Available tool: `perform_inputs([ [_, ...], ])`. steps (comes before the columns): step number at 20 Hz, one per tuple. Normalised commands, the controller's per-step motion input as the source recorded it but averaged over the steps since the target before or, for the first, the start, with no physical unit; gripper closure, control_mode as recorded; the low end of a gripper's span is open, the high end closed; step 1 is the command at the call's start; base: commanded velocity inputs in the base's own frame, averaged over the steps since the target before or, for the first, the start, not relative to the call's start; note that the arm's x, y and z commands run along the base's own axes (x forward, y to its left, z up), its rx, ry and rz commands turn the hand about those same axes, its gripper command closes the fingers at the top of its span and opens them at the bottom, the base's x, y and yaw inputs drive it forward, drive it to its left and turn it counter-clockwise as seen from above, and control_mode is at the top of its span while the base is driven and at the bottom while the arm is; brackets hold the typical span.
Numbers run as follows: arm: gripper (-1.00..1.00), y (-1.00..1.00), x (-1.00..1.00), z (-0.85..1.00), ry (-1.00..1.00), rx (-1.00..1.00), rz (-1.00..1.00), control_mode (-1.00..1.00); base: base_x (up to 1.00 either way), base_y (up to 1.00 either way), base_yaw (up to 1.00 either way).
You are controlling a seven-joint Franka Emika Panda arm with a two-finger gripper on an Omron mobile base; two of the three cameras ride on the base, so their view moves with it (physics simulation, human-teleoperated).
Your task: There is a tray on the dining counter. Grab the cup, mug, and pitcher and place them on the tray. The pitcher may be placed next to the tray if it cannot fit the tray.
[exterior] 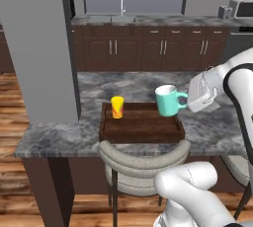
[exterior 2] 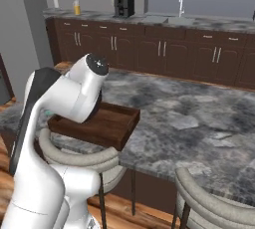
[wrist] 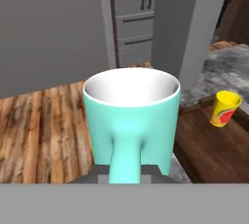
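Mug (exterior: 168, 100), handle clenched in the jaws, hangs over tray (exterior: 141, 131); left view shows cup (exterior: 117, 107).

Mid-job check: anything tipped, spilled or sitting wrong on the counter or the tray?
Nothing stands out. The yellow cup stands upright at the tray's back left corner. The teal mug is upright too, held by its handle in the tool, above the tray's right side. No spill on the counter.
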Motion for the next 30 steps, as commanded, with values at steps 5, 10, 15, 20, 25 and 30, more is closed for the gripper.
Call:
perform_inputs([
  [5, 1.0, 0.0, 0.34, -0.4, 0.0, 0.0, 0.27, -1.0, 0.0, 0.0, 0.0],
  [10, 1.0, 0.0, 0.45, -0.41, 0.0, 0.0, 0.16, -1.0, 0.0, 0.0, 0.0],
  [15, 1.0, 0.05, 0.47, -0.51, 0.0, 0.0, 0.13, -1.0, 0.0, 0.0, 0.0],
  [20, 1.0, 0.17, 0.47, -0.46, 0.0, 0.02, 0.07, -1.0, 0.0, 0.0, 0.0],
  [25, 1.0, 0.28, 0.52, -0.34, 0.0, 0.04, 0.0, -1.0, 0.0, 0.0, 0.0],
  [30, 1.0, 0.21, 0.47, -0.31, 0.0, 0.05, 0.0, -1.0, 0.0, 0.0, 0.0],
])
